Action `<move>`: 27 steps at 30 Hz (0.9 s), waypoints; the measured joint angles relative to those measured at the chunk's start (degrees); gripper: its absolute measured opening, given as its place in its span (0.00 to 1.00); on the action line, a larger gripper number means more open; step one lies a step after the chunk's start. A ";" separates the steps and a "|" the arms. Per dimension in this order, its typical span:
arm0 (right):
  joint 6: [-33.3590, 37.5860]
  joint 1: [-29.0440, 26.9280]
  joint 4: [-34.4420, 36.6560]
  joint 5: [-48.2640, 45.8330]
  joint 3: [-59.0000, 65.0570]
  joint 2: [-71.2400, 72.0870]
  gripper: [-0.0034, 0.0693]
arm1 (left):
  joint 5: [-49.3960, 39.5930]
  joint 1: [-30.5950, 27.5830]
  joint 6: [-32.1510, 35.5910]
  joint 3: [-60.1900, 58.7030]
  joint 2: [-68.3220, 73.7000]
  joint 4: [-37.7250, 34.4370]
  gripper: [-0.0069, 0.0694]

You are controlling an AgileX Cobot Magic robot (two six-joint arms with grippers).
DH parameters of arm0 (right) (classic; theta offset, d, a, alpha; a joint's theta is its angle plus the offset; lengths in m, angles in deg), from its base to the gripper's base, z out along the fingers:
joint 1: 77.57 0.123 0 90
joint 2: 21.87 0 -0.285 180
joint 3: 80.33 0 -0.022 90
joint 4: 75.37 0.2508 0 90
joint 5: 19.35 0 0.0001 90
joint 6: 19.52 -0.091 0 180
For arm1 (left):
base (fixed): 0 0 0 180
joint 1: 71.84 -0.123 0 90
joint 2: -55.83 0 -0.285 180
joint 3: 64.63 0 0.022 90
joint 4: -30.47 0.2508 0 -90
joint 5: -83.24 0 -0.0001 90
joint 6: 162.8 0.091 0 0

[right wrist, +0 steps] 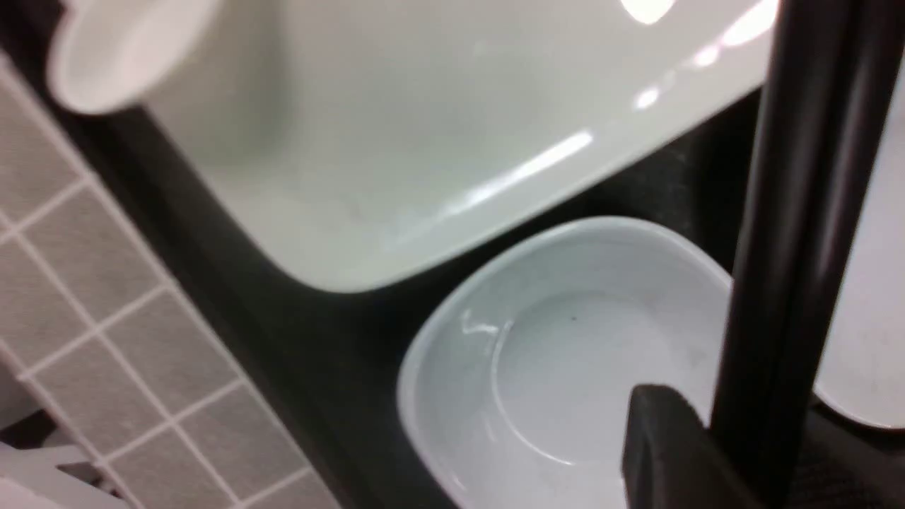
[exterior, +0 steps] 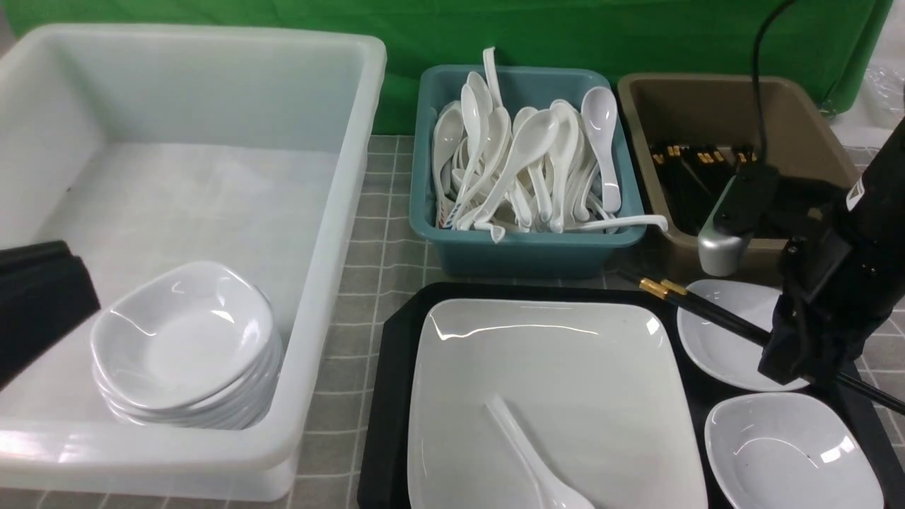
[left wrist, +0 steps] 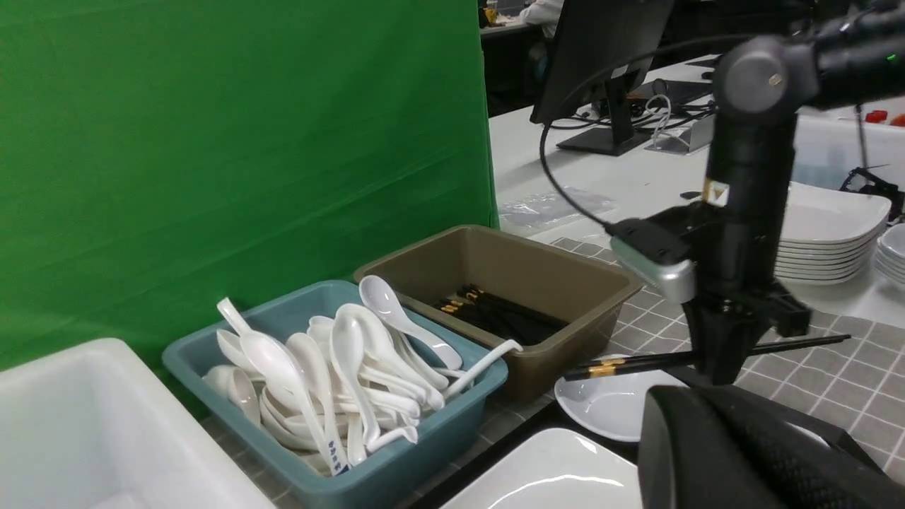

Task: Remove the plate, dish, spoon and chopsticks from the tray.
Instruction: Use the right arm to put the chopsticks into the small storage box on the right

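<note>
The black tray (exterior: 392, 396) holds the large white plate (exterior: 565, 367) with the spoon (exterior: 537, 459) lying on it, and two small white dishes (exterior: 721, 346) (exterior: 785, 452) on its right. My right gripper (exterior: 799, 353) is shut on the black chopsticks (exterior: 714, 314) and holds them slanted above the far dish, gold bands toward the teal tub. The right wrist view shows the chopsticks (right wrist: 799, 233) against one finger (right wrist: 657, 445), over a dish (right wrist: 565, 353). My left gripper (exterior: 42, 304) is over the white tub; its jaws are hidden.
A big white tub (exterior: 339, 233) on the left holds a stack of small dishes (exterior: 184, 346). A teal tub (exterior: 523, 251) full of spoons and a brown tub (exterior: 707, 99) with chopsticks stand behind the tray. A stack of plates (left wrist: 827, 233) sits off to the right.
</note>
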 joint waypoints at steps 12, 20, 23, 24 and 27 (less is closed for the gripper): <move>-12.40 2.60 4.61 3.90 0.00 4.01 0.22 | 0.48 0.00 0.07 0.00 0.00 0.06 0.11; -18.30 2.60 5.63 10.32 -2.01 3.95 0.22 | 0.48 0.00 0.14 0.00 0.00 0.06 0.11; -20.17 2.31 5.78 12.47 -3.12 3.77 0.22 | 0.48 0.00 0.14 0.00 0.00 0.06 0.11; -20.45 2.00 5.85 12.77 -3.45 3.70 0.22 | 0.48 0.00 0.14 0.00 0.00 0.06 0.11; -21.24 1.01 5.95 14.07 -3.71 3.58 0.22 | 0.48 0.00 0.18 0.00 0.00 0.06 0.11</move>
